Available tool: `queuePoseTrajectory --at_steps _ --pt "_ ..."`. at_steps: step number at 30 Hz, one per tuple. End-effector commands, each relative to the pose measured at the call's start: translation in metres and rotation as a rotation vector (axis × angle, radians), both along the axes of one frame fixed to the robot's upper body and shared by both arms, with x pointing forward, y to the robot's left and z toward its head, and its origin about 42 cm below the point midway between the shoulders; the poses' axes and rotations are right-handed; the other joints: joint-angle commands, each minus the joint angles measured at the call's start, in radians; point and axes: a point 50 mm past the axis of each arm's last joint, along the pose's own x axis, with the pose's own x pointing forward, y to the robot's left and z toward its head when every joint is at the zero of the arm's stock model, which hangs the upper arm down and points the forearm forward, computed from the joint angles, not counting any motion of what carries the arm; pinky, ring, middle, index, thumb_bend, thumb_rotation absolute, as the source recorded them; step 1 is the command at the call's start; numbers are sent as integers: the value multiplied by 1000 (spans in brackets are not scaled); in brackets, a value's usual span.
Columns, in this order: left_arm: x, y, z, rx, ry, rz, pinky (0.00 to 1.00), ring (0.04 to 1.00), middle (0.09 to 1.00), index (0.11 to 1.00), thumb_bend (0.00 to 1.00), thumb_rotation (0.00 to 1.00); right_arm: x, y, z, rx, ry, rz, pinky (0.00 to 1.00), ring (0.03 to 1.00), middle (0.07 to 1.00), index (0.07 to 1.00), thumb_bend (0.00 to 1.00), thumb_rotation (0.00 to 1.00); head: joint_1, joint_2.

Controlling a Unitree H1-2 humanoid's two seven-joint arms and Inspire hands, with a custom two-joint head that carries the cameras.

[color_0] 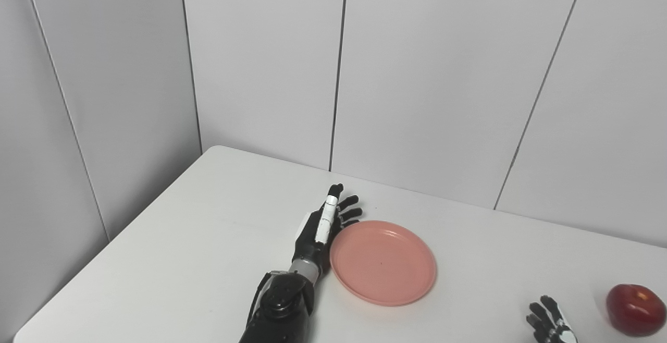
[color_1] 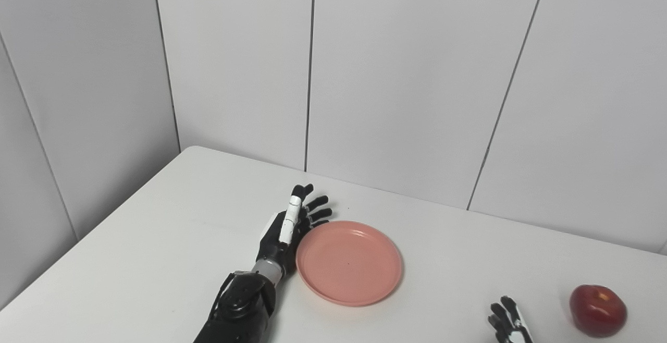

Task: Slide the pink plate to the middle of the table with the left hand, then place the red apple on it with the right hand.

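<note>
Our left hand (color_0: 325, 223), fingers spread, presses edge-on against the round pink plastic plate (color_0: 383, 262); our right hand (color_0: 550, 322), open, rests near the red apple (color_0: 635, 309).

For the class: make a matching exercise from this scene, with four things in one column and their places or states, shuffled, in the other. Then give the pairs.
Things:
1. pink plate
2. red apple
3. left hand
4. right hand

Places or states:
A. open, low at the near edge, left of the apple
B. far right of the table
C. flat and empty near the middle
D. fingers straight, against the plate's left rim

Pairs: 1-C, 2-B, 3-D, 4-A
</note>
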Motion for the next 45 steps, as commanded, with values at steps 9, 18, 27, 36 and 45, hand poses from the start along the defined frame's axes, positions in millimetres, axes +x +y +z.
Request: queuePoseTrajectory --at_steps 9,18,27,36,45 --pt "-12 -20 -23 -50 97 25 854 855 887 972 774 937 3 12 1 5 -14 36 1000 934 938 956 864 1000 -12 3" --pt "-18 -29 -31 -5 103 23 803 839 880 978 779 937 2 17 3 -6 -18 41 1000 931 936 955 872 1000 -30 8" --pt "-28 -40 -37 37 87 5 812 835 891 1000 853 947 1 21 5 -5 -18 41 1000 925 933 949 873 1000 -46 20" --pt "-32 -51 -33 19 67 -15 822 835 881 1000 863 936 0 22 6 -5 -21 47 1000 925 936 952 854 1000 -52 23" --pt "-32 -53 -30 14 57 -15 829 840 892 1000 872 935 1 24 7 -7 -17 49 1000 928 937 954 853 1000 -63 27"
